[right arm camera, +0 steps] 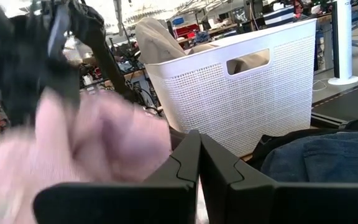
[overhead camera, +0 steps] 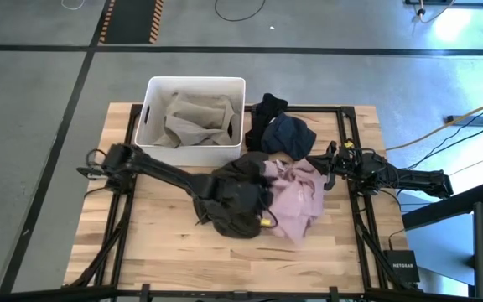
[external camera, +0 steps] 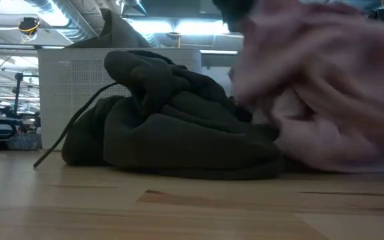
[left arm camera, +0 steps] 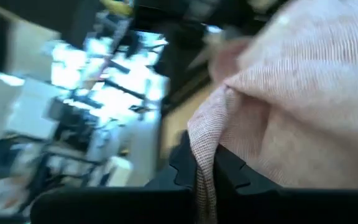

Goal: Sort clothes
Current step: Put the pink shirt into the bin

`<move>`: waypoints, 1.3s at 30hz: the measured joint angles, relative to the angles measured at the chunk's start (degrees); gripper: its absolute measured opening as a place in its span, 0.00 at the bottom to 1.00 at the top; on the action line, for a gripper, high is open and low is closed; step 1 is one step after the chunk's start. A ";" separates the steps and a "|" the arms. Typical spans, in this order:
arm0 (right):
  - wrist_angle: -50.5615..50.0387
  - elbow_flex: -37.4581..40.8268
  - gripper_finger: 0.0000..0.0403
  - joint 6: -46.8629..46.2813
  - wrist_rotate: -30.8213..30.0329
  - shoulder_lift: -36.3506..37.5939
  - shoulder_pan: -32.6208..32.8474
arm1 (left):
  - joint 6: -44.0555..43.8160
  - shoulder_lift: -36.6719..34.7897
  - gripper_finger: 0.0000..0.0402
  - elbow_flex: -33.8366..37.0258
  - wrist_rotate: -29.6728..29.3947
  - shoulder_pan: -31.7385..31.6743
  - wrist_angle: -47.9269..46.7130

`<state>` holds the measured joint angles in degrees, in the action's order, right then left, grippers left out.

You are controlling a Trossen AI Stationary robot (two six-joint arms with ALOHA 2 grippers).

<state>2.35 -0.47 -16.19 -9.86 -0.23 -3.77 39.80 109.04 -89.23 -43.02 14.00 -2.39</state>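
Observation:
The pale pink garment hangs bunched over the table's middle, beside the large dark olive-grey one, which rests in a heap on the table. My left gripper reaches across the olive heap and is shut on the pink garment. My right gripper is shut and empty at the pink garment's right edge. The black garment and the navy one lie behind, right of the tub. The beige-grey garment lies in the white tub. My left gripper pinches a bunched edge of the pink garment between its two fingers. The cloth runs out of the fingers and spreads wide beyond them. In the low view the garment's bulk stands raised, its lower part near the table.
The white tub stands at the table's far left-middle. The navy garment lies just ahead of my right gripper. A black frame rail runs along the table's edges. Bare wood shows near the front edge.

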 joint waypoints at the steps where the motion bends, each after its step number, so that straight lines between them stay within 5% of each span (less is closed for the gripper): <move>1: -0.04 0.02 0.04 0.00 0.02 -0.02 0.00 | 1.17 -1.62 0.01 0.00 -1.01 -0.02 -0.20; 19: -0.07 0.00 0.04 0.00 -0.14 -0.02 0.00 | 23.73 -27.62 0.01 -0.02 -7.96 -7.16 19.16; 27: -0.09 0.02 0.04 0.00 -0.18 -0.02 0.00 | 22.22 -35.41 0.01 -0.04 -9.39 -14.20 19.97; 39: -0.11 0.02 0.04 0.00 -0.18 0.00 0.00 | 21.56 -40.49 0.01 -0.07 -22.69 -23.86 19.18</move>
<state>2.24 -0.45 -16.19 -10.05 -0.23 -3.77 61.36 68.55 -89.30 -65.70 -9.86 16.80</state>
